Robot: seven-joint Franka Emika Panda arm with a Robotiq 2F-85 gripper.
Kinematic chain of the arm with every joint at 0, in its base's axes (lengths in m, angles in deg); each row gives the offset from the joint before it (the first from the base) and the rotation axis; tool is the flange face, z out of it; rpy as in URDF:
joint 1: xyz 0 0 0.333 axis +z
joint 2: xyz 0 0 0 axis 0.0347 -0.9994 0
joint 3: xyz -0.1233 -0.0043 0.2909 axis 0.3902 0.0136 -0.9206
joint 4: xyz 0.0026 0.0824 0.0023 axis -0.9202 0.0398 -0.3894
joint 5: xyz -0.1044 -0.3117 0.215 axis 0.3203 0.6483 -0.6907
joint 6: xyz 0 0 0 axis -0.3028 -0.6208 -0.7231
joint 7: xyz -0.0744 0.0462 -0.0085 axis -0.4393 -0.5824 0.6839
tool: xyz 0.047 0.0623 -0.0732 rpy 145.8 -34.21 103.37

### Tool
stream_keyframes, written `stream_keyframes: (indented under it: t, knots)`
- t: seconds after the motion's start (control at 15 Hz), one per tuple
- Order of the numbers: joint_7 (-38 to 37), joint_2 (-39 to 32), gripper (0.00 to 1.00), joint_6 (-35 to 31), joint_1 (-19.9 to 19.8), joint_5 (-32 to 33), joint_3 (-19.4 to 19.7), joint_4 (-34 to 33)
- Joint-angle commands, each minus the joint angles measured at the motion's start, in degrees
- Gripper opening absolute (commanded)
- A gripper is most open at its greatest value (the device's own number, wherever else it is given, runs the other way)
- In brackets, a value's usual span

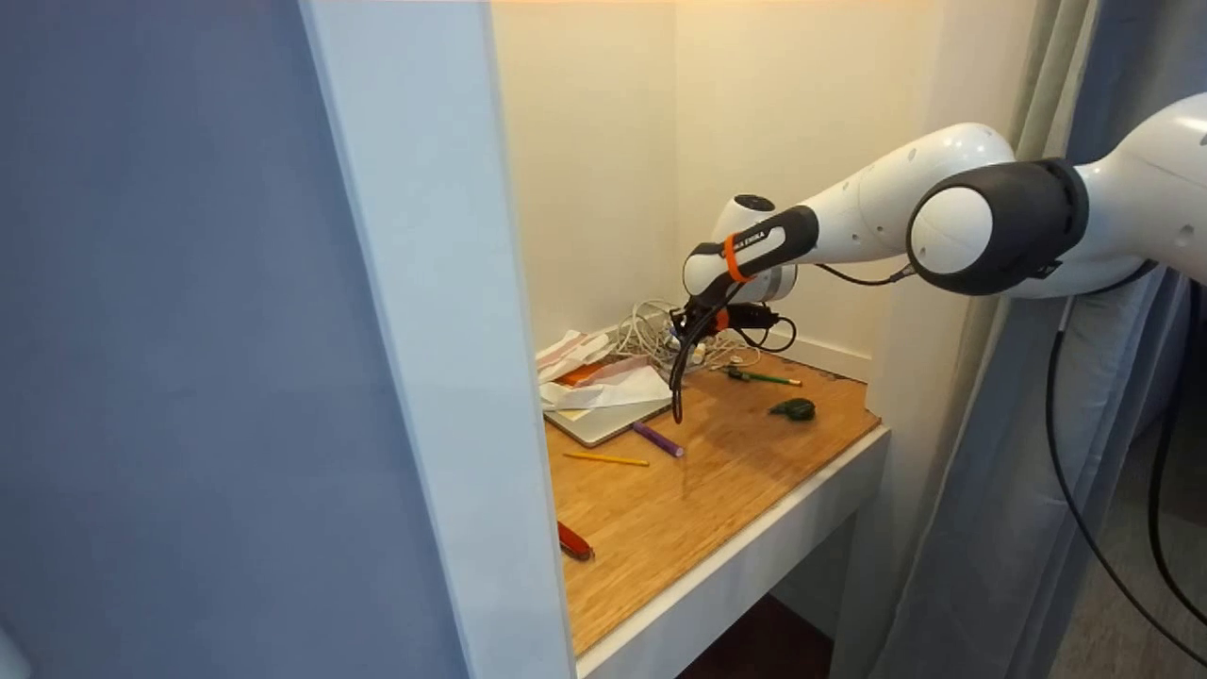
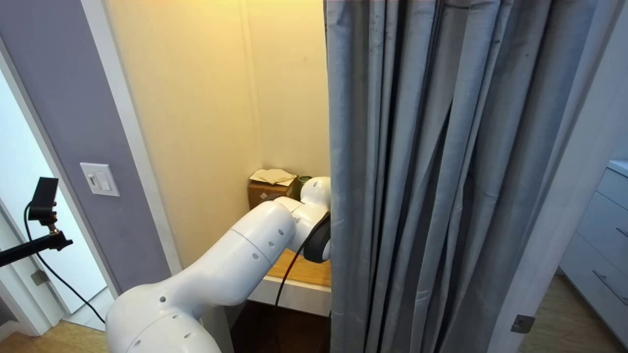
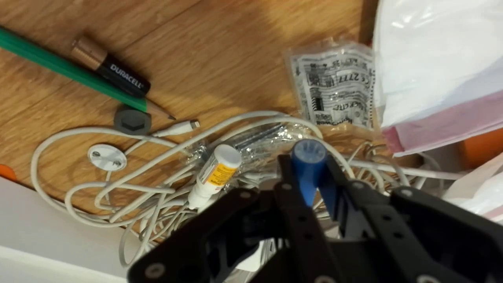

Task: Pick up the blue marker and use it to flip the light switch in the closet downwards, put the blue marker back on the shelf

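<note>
Nearest the wrist camera, the blue marker point(image 3: 309, 165) is being clasped by the gripper point(image 3: 308, 160), its barrel being flanked by both jaws and its round end being turned toward the lens. Pick-up is being counted as done.

Just beyond, a heap of white cables point(image 3: 155, 214) is being overhung; whether it is being touched by the marker is not being resolved. A white bottle point(image 3: 216, 173) is being propped among the loops. A green pencil point(image 3: 70, 71) and a battery point(image 3: 111, 67) are being noted off to one side. All are being borne by the shelf point(image 1: 698, 500), along with a purple marker point(image 1: 658, 439) and a yellow pencil point(image 1: 606, 459), in an exterior view.

Farther off, the closet point(image 1: 585, 170) is being lit warmly from above. No light switch is being made out inside; in an exterior view a switch plate point(image 2: 99, 179) is being carried on the purple-grey wall point(image 2: 127, 235) outside. Whether the downward flip is done is therefore being left undecided. The return to the shelf is being logged as outstanding, the marker being held.
</note>
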Motion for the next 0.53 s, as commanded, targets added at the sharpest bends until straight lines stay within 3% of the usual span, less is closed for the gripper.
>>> stream_keyframes:
  t: [0.0, 0.47]
  knots:
    - [6.7, 7.9, 0.05, -3.4, -2.0, -5.1, -0.8, 13.2]
    - [10.0, 16.9, 0.05, -13.8, -3.1, -7.8, -0.5, 29.1]
